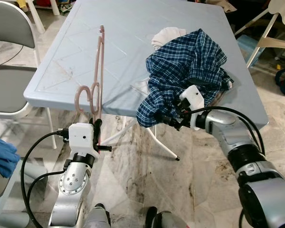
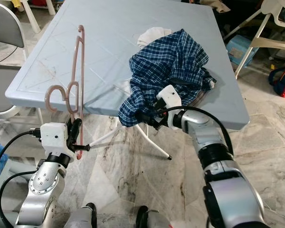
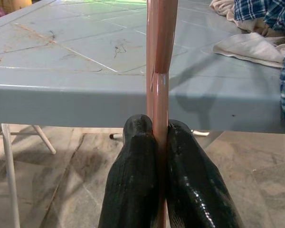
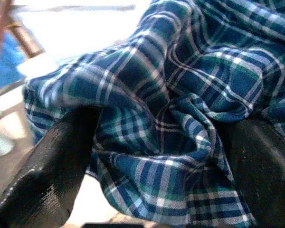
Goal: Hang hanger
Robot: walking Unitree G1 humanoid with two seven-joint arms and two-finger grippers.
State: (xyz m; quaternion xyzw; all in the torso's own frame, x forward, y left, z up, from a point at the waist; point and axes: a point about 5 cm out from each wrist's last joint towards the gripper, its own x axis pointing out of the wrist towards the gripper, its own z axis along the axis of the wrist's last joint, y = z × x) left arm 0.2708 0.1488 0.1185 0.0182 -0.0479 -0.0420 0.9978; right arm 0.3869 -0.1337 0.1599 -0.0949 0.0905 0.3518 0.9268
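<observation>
A pink plastic hanger (image 1: 96,80) is held upright by the left pincer (image 1: 98,130), just in front of the near edge of the pale blue bench (image 1: 85,42). In the left wrist view, the two black fingers (image 3: 133,180) are seen pressed together on the thin pink bar of the hanger, so this pincer is closed on it. The hook of the hanger curls to the robot's left, at the height of the bench edge, and the long part of the hanger rises above the bench surface.

The right pincer (image 1: 167,119) is placed at the near edge of the bench, at the low hanging part of a blue checked shirt (image 1: 185,71). In the right wrist view, the fingers (image 4: 47,171) are seen spread apart, with folds of the shirt cloth bunched between them; whether the cloth is truly gripped cannot be told. The shirt is lying crumpled on the right half of the bench, partly over its edge. A white cloth (image 1: 167,35) is seen just behind the shirt. A grey folding chair (image 1: 9,61) is standing to the left of the bench, on a marble floor (image 1: 142,180).
</observation>
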